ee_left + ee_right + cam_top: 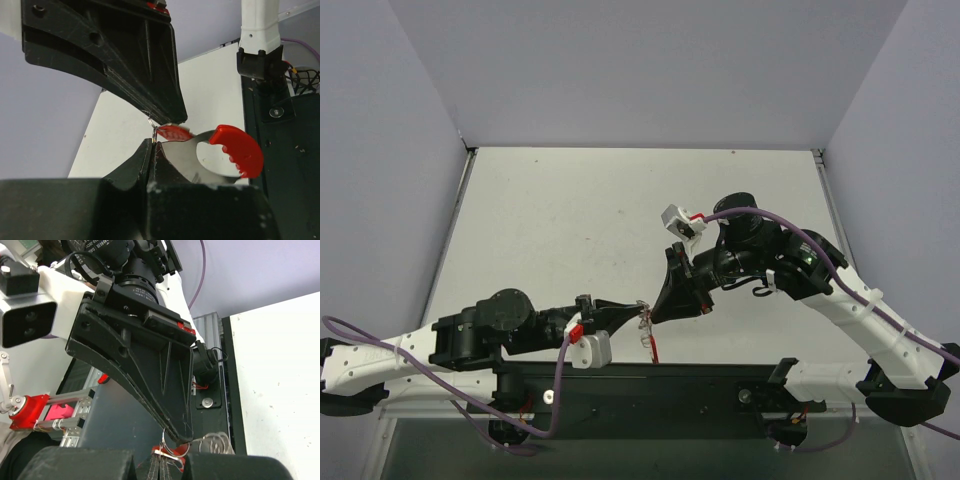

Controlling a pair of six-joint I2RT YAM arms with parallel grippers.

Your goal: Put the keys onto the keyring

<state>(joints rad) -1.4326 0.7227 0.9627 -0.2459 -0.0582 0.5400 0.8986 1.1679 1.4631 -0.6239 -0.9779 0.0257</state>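
Top external: white table w/ grey walls; keyring above near edge.

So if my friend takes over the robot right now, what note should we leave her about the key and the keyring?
Left gripper: jaws shut, apparently pinching the keyring at its silver end. The red band hangs free.
Right gripper: jaws shut, apparently on the key, whose red head sits at the tip.
Where: both tips meet in the air above the near part of the table, key against keyring.
Done: both things are lifted and brought together.
Left: I cannot tell whether the key is on yet. Check, finish threading, then let go.
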